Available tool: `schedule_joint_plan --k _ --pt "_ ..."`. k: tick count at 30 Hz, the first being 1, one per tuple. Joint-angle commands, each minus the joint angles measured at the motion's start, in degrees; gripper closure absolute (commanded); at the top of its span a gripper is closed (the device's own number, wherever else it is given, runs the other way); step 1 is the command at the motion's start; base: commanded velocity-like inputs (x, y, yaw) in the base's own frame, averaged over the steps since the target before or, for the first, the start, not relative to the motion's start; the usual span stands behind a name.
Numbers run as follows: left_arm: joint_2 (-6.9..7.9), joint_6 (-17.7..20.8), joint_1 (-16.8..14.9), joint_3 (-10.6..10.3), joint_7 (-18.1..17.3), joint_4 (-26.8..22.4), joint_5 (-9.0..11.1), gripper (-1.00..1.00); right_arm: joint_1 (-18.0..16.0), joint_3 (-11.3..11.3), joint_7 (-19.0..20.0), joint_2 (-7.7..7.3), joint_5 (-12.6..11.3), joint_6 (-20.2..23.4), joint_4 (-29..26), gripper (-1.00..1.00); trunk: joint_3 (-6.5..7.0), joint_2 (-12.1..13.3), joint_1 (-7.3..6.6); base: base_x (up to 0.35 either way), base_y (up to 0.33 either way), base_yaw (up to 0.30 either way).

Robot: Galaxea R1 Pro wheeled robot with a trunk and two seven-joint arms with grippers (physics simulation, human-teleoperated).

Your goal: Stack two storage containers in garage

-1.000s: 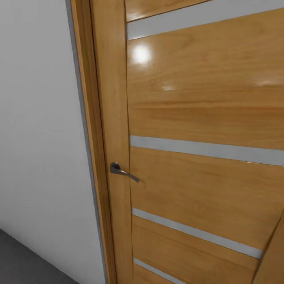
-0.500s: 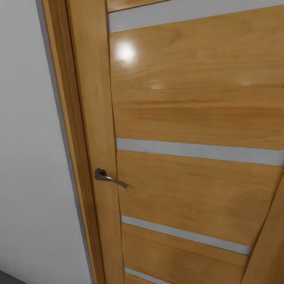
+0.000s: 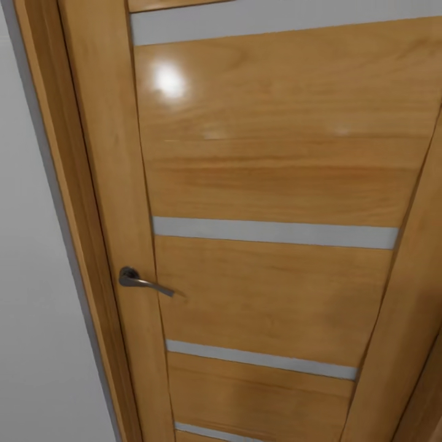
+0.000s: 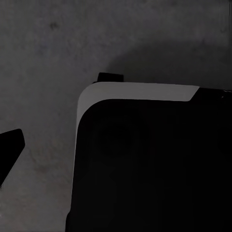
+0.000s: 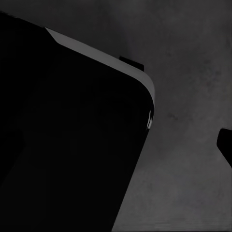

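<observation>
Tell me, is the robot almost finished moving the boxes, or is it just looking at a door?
No finished part shows. The head view faces a wood-panelled door with its grey handle, and both wrist views look down at dark concrete floor. No bin appears, so carrying and stacking both still seem left.

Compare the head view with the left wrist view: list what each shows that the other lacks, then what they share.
Head view: a glossy honey-coloured wooden door with pale horizontal strips, its dark metal lever handle, wooden frame and a white-grey wall.
Left wrist view: dark grey mottled concrete floor and a black, pale-edged, round-cornered part of the robot's body.
Shared: nothing; no orange-red bins.
</observation>
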Motion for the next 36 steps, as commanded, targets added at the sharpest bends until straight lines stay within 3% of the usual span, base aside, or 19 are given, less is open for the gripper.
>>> schedule_joint_plan --k 1,25,36 --pt "0.00 -0.1 0.0 0.0 0.0 0.0 0.6 -1.00 0.0 0.5 0.0 0.01 -0.6 -0.3 0.1 -1.00 -0.05 0.0 0.00 0.000 0.000 -0.242" --pt "0.00 -0.1 0.0 0.0 0.1 0.0 0.6 -1.00 0.0 0.5 0.0 -0.03 -0.6 -0.3 0.1 -1.00 -0.05 0.0 0.00 0.000 0.000 -0.240" --pt "0.00 -0.1 0.0 0.0 0.1 0.0 0.5 -1.00 0.0 0.6 0.0 0.08 -0.6 -0.3 0.1 -1.00 -0.05 0.0 0.00 0.000 0.000 0.005"
